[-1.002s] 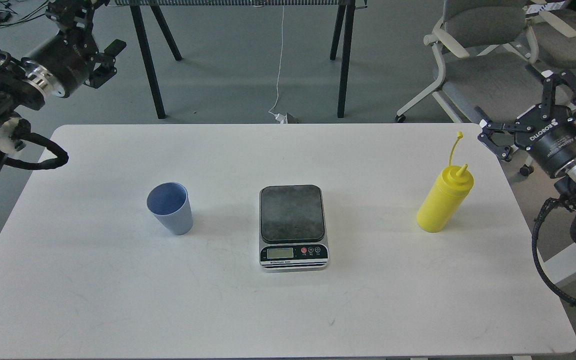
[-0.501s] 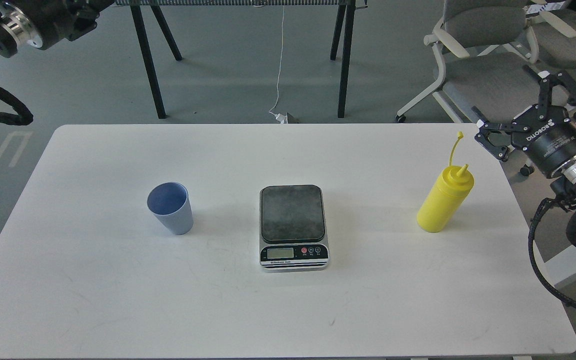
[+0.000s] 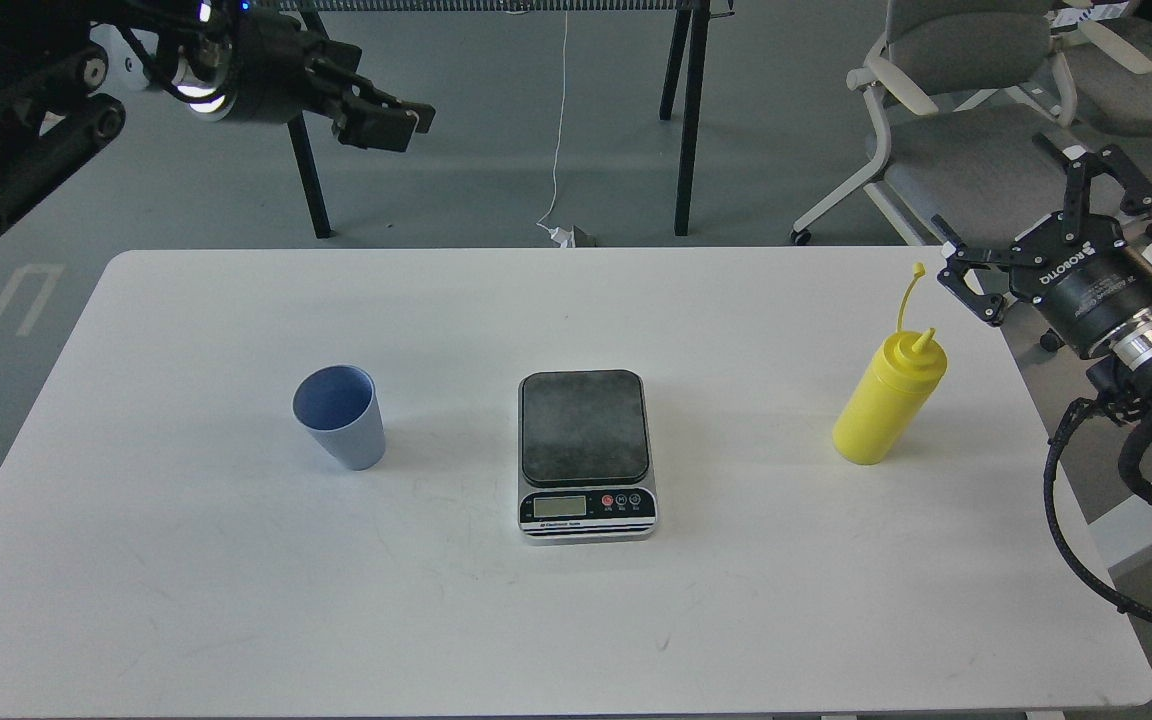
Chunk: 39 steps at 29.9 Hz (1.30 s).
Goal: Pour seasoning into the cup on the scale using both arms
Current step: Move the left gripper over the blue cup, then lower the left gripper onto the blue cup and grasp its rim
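Note:
The pale blue-grey cup (image 3: 341,416) stands upright on the white table (image 3: 186,560), left of centre. The silver scale (image 3: 586,456) with its dark platform lies at the centre, nothing on it. The yellow seasoning bottle (image 3: 887,399) stands upright at the right, its tethered cap hanging open above the nozzle. My right gripper (image 3: 1016,210) is open and empty, in the air just right of and behind the bottle, not touching it. My left gripper (image 3: 394,113) is high and left of centre, well behind the cup, dark and seen side-on; its fingers cannot be told apart.
Grey office chairs (image 3: 966,120) stand behind the table's right corner, close to my right arm. Black legs of another table (image 3: 686,120) and a white cable (image 3: 558,130) are on the floor beyond the far edge.
My left arm has swung to the right, so its gripper now points right above the left of the scene. My right gripper has crept slightly left towards the bottle. Cup, scale and bottle have not moved.

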Each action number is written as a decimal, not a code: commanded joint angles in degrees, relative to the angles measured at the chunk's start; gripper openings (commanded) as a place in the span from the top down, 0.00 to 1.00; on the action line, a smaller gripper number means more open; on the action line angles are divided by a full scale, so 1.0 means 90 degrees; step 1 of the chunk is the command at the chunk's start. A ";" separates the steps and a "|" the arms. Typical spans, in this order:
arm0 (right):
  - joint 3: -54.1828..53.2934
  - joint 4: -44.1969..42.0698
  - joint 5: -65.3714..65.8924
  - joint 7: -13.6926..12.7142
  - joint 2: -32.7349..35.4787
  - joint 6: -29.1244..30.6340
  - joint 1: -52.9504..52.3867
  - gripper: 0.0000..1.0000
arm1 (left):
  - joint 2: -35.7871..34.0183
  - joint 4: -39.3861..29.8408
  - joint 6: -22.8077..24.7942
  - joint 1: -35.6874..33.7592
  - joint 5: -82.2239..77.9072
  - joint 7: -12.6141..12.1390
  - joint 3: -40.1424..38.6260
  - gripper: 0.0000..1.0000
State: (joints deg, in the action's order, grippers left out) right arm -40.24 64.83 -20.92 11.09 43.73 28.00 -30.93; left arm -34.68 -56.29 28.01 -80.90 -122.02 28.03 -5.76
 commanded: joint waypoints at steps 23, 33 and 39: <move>0.0009 -0.0006 0.0000 0.0008 -0.0054 0.0000 0.0068 0.01 | 0.0142 -0.0054 -0.0680 0.0522 -0.0331 -0.0004 0.2593 0.02; 0.0009 0.0003 0.0000 0.0008 -0.0054 0.0000 0.0077 0.01 | 0.0347 0.0005 -0.0661 0.0659 -0.0331 -0.0004 0.2603 0.02; 0.0009 0.0003 0.0000 0.0008 -0.0054 0.0000 0.0126 0.01 | 0.0581 0.0531 -0.0661 0.0845 -0.0331 -0.0004 0.2603 0.02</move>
State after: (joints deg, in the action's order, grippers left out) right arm -40.16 64.87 -20.92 11.17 43.24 28.00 -29.92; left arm -30.58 -53.79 22.06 -73.94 -125.00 27.99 17.65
